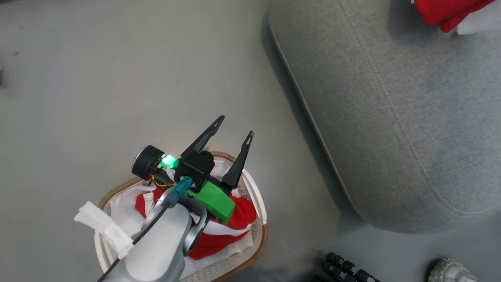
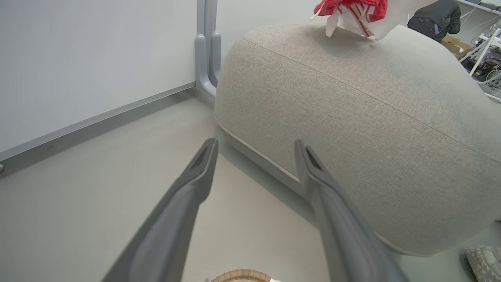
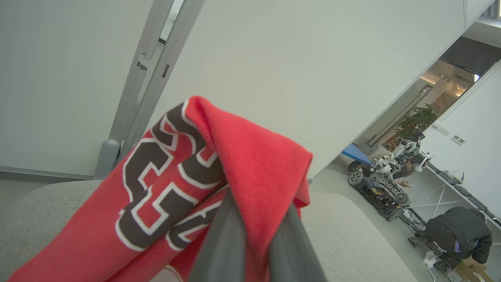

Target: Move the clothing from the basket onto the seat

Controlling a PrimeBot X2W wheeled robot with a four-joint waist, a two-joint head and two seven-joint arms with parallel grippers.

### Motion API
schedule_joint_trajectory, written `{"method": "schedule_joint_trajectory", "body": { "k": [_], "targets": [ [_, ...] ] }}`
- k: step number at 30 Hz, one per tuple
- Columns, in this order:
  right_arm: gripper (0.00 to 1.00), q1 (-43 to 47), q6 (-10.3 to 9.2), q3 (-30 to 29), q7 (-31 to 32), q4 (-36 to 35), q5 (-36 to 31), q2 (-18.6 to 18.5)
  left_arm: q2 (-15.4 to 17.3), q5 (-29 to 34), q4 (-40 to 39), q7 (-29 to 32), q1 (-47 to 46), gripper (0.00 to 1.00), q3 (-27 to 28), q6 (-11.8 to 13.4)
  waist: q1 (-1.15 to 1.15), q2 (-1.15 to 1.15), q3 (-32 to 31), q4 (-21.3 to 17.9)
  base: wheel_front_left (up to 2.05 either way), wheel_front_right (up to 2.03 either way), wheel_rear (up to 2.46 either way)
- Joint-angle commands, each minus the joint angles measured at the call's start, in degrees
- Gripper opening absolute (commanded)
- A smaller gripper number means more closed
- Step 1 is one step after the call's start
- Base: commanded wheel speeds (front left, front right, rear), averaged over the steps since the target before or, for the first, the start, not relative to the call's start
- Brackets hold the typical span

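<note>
My left gripper hangs open and empty just above the far end of the basket, fingers pointing toward the seat. Red clothing with white stripes lies in the basket on the white liner. In the left wrist view the spread fingers frame the floor, with the basket rim below and the grey seat ahead. My right gripper is shut on a red garment with dark numbers, held above the seat. That clothing shows over the seat's far part.
Bare grey floor lies left of the seat. A pale shoe and a black object sit by the seat's near corner. A wall with a metal post stands behind. A crouched person and another wheeled robot are far off.
</note>
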Motion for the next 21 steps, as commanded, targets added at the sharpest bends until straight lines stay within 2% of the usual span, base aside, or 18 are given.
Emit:
{"method": "schedule_joint_trajectory", "body": {
  "k": [1,7,8,9,10,15,21],
  "targets": [
    [0.0,0.7,-0.06,-1.7,-0.1,1.3,-1.3,0.2,0.2,0.4,-0.1,0.0,-1.6,1.0,0.0,-0.2,-0.01,-0.01,5.1,5.1,0.0,0.0,0.0],
    [0.0,6.2,-0.06,-13.2,-0.1,8.2,-6.5,2.9,0.1,0.4,0.8,0.0,-2.0,1.0,1.4,-0.2,-0.01,-0.01,4.9,7.2,0.0,0.0,0.0],
    [0.17,7.6,-0.06,-15.6,-0.1,9.0,-7.5,3.6,0.2,0.5,1.0,0.0,-1.7,1.0,1.7,-0.2,-0.01,-0.01,4.5,7.4,0.0,0.0,0.0],
    [0.47,8.8,-0.06,-17.3,-0.1,9.4,-8.4,4.2,0.2,0.5,1.2,0.0,-1.3,1.0,2.1,-0.2,-0.01,-0.01,4.0,7.6,0.0,0.0,0.0],
    [1.0,10.4,-0.06,-19.1,-0.1,9.9,-9.3,4.9,0.2,0.4,1.5,0.0,-0.8,1.0,2.6,-0.2,-0.01,-0.01,3.3,7.7,0.0,0.0,0.0],
    [1.0,18.4,-0.06,-25.5,-0.1,8.8,-12.0,8.4,-0.2,0.4,2.3,0.0,1.8,1.0,5.0,-0.2,-0.01,-0.01,-0.9,8.0,0.0,0.0,0.0],
    [1.0,27.7,-0.06,-26.0,-0.1,5.5,-12.1,11.8,-1.4,1.1,2.9,0.0,5.4,1.0,9.3,-0.1,-0.01,-0.01,-6.4,8.9,0.0,0.0,0.0]
  ]
}}
